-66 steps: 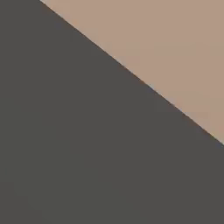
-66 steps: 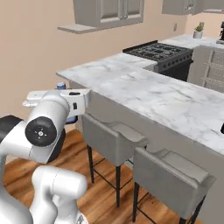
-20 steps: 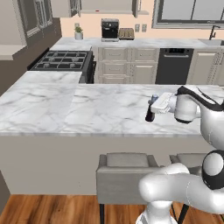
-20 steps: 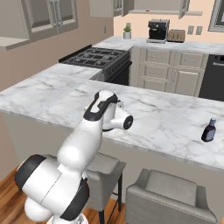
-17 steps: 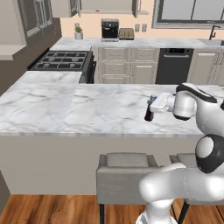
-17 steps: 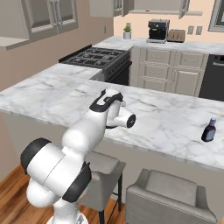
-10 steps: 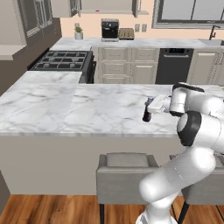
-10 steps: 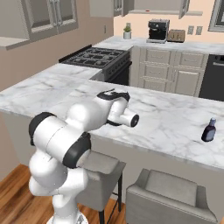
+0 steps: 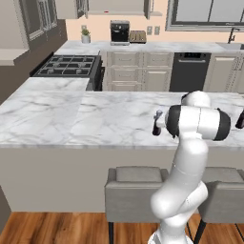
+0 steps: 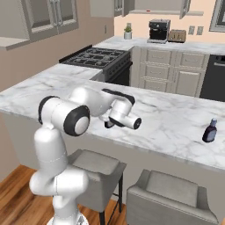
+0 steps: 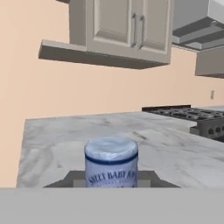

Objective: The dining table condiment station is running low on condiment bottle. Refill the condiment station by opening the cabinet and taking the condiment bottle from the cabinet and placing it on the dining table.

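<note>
At the left, the hand view shows a beige wall cabinet with two panelled doors and silver bar handles. Both doors stand shut, and it hangs well apart from where the arm is working. I judge that the fetching part of the task is done, since the bottle is out of the cabinet.

Further right, the long white-grey marble-topped bench with plain beige sides runs across both base views. Grey upholstered chairs are tucked under its near edge.

Over the middle of the bench, the white two-fingered hand reaches out level from the white arm. Its jaws are closed part-way on the small dark brown condiment bottle, which has a bluish cap and a pale label. The bottle is upright. In the hand view its cap and label sit square between the finger tips. From the right base view the hand hangs low over the marble. I cannot tell whether the bottle's base touches the top or is just clear of it.

At the far right, a second dark bottle with a bluish cap stands on the bench, well apart from the hand.

By my reading, what is left is to set the held bottle down firmly, let go of it, and draw the hand back without tipping it.
</note>
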